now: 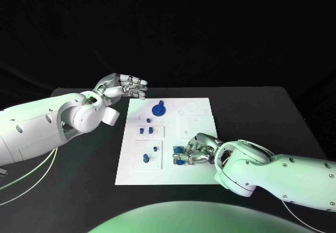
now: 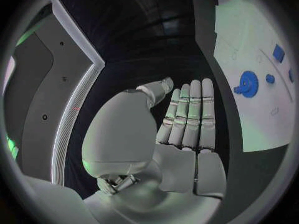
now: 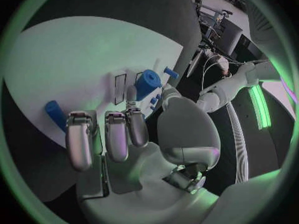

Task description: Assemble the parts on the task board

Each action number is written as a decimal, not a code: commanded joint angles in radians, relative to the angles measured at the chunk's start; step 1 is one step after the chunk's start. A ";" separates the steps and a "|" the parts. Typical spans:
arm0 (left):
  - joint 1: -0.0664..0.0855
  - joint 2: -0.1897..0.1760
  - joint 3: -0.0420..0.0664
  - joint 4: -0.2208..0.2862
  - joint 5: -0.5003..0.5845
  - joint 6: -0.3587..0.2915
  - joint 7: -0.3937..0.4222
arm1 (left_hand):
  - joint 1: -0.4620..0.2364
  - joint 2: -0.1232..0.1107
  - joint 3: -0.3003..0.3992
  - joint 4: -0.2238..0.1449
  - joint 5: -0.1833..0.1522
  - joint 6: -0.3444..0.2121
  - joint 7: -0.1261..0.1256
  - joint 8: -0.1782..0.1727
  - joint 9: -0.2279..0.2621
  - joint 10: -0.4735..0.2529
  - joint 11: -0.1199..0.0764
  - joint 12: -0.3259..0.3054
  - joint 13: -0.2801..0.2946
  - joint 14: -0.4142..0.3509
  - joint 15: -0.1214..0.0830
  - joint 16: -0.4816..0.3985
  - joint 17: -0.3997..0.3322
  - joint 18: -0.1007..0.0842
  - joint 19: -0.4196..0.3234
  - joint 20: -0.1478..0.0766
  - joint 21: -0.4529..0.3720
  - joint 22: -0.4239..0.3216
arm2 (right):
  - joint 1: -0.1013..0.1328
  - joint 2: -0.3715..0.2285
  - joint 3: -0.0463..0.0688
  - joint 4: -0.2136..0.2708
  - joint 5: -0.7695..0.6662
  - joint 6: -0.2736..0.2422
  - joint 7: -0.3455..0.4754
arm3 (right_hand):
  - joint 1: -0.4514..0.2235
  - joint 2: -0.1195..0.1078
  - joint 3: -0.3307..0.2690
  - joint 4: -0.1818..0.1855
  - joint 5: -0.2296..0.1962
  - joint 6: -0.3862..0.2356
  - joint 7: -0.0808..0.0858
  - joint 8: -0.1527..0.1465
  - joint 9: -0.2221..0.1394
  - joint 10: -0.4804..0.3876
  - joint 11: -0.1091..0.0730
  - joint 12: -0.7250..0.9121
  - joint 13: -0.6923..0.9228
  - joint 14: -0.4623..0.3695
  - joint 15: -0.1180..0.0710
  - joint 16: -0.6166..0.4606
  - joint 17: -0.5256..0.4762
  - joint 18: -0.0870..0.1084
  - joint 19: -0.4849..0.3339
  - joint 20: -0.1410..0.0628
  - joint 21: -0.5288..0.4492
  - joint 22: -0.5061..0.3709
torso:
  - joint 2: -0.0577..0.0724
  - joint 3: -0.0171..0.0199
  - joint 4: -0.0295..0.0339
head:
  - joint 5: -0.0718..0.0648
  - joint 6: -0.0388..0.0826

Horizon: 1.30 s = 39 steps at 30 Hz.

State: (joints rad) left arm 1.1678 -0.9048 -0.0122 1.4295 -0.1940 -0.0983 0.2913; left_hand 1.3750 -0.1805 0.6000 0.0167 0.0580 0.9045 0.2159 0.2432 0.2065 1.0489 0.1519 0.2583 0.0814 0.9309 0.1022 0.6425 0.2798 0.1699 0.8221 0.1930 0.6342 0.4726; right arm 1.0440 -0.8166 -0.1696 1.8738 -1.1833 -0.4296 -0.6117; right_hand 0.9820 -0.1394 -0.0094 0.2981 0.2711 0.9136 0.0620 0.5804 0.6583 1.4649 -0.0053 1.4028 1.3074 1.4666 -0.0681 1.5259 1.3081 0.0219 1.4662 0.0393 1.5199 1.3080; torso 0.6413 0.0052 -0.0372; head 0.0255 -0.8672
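Board, white and flat, lies in the middle of the black table, with small blue parts spread over its left half. At its far end sits a blue gear, lying on the board near the left edge. Below it come a tiny blue peg, then a pair of short blue pieces in a framed patch, then two blue pins in a lower framed patch.

Near the board's lower middle, the right hand is held above the surface, its fingers curled down around a blue cylinder that shows just past the fingertips. Whether the hand actually grips that piece cannot be told; the fingers lie side by side and bent, and they hide much of it from the head view. A further blue peg lies on the board just beside the outermost finger.

The left hand hovers off the board's far left corner, above the table, holding nothing. Its fingers are straight and pressed together, the thumb set slightly apart. The gear lies near it, not touched.
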 commanded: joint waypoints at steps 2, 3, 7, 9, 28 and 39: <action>0.001 0.000 0.001 0.001 0.005 0.012 0.003 | -0.011 0.000 0.000 0.005 -0.003 -0.007 0.000 0.006 -0.001 -0.006 0.001 0.006 0.002 -0.009 -0.002 -0.003 0.002 0.010 0.005 0.002 -0.007 -0.002 | -0.001 -0.013 0.000 0.013 0.003 0.052 0.032 | 0.007 0.027 0.003 -0.002 0.004 -0.004 0.001 -0.005 0.002 0.011 -0.005 -0.003 0.126 0.079 -0.005 -0.001 0.135 -0.010 0.087 -0.003 -0.004 0.247 | 0.000 0.0004 -0.0002 | 0.004 -0.002; 0.001 -0.001 0.001 0.001 0.005 0.012 0.002 | -0.012 -0.001 -0.001 0.005 -0.003 -0.007 0.000 0.006 -0.001 -0.006 0.001 0.006 0.002 -0.009 -0.001 -0.003 0.002 0.010 0.005 0.002 -0.007 -0.002 | -0.001 -0.016 0.000 0.015 0.007 0.057 0.035 | 0.009 0.030 0.004 -0.002 0.004 -0.005 0.001 -0.006 0.002 0.010 -0.004 -0.003 0.125 0.079 -0.005 -0.001 0.134 -0.010 0.087 -0.003 -0.005 0.247 | 0.000 0.0004 -0.0003 | 0.005 -0.002; 0.001 -0.001 0.001 -0.003 0.006 0.011 0.002 | -0.012 -0.001 -0.001 0.005 -0.003 -0.007 0.000 0.006 -0.001 -0.006 0.001 0.006 0.002 -0.009 -0.001 -0.003 0.002 0.010 0.005 0.002 -0.007 -0.002 | -0.001 -0.026 0.000 0.026 0.016 0.070 0.047 | 0.013 0.035 0.007 -0.003 0.003 -0.006 0.002 -0.007 0.001 0.011 -0.004 -0.002 0.126 0.080 -0.004 0.000 0.137 -0.011 0.087 -0.003 -0.003 0.248 | -0.001 0.0030 -0.0017 | 0.009 -0.001; 0.001 -0.001 0.001 -0.004 0.006 0.011 0.002 | -0.012 -0.001 -0.001 0.005 -0.003 -0.007 0.000 0.006 -0.001 -0.006 0.001 0.006 0.002 -0.009 -0.001 -0.003 0.002 0.010 0.005 0.002 -0.007 -0.002 | -0.001 -0.030 0.000 0.031 0.020 0.073 0.052 | 0.013 0.035 0.007 -0.003 0.003 -0.006 0.002 -0.007 0.001 0.011 -0.004 -0.002 0.126 0.080 -0.004 0.000 0.137 -0.011 0.087 -0.003 -0.003 0.248 | -0.001 0.0032 -0.0017 | 0.009 -0.001; 0.000 0.000 0.000 -0.007 0.006 0.012 0.001 | -0.012 -0.001 -0.001 0.005 -0.003 -0.007 0.000 0.006 -0.001 -0.006 0.001 0.006 0.002 -0.009 -0.001 -0.003 0.002 0.010 0.005 0.002 -0.007 -0.002 | -0.002 -0.065 0.000 0.032 0.033 0.089 0.099 | 0.162 0.026 0.040 -0.006 -0.003 -0.002 0.003 -0.021 -0.003 0.012 -0.004 -0.001 0.130 0.080 -0.004 0.001 0.141 -0.012 0.089 -0.003 0.003 0.249 | 0.001 0.0007 0.0003 | 0.006 0.003; 0.000 0.000 0.000 -0.007 0.006 0.013 0.000 | -0.013 0.000 0.000 0.007 -0.003 -0.008 0.001 0.006 -0.001 -0.008 0.002 0.006 0.002 -0.011 -0.001 -0.004 0.003 0.010 0.006 0.002 -0.011 -0.005 | -0.001 -0.053 0.000 0.008 0.028 0.064 0.086 | 0.152 0.050 0.046 -0.004 -0.003 0.005 0.002 -0.021 -0.004 0.013 -0.004 0.000 0.131 0.081 -0.004 0.002 0.142 -0.012 0.090 -0.003 0.005 0.250 | 0.002 0.0008 0.0012 | 0.006 0.002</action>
State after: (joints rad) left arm 1.1676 -0.9065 -0.0124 1.4211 -0.1940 -0.0984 0.2873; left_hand 1.3750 -0.1805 0.6000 0.0167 0.0580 0.9045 0.2159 0.2432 0.2068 1.0490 0.1519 0.2583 0.0820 0.9272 0.0985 0.6425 0.2820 0.1699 0.8221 0.1930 0.6263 0.4693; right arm 1.0435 -0.8727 -0.1697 1.8839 -1.1498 -0.3617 -0.5283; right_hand 1.1294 -0.0948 0.0309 0.2937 0.2710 0.9136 0.0619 0.5648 0.6556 1.4649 -0.0052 1.4029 1.3081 1.4666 -0.0681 1.5259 1.3077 0.0219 1.4662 0.0393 1.5199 1.3076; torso 0.6426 0.0058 -0.0365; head 0.0318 -0.8658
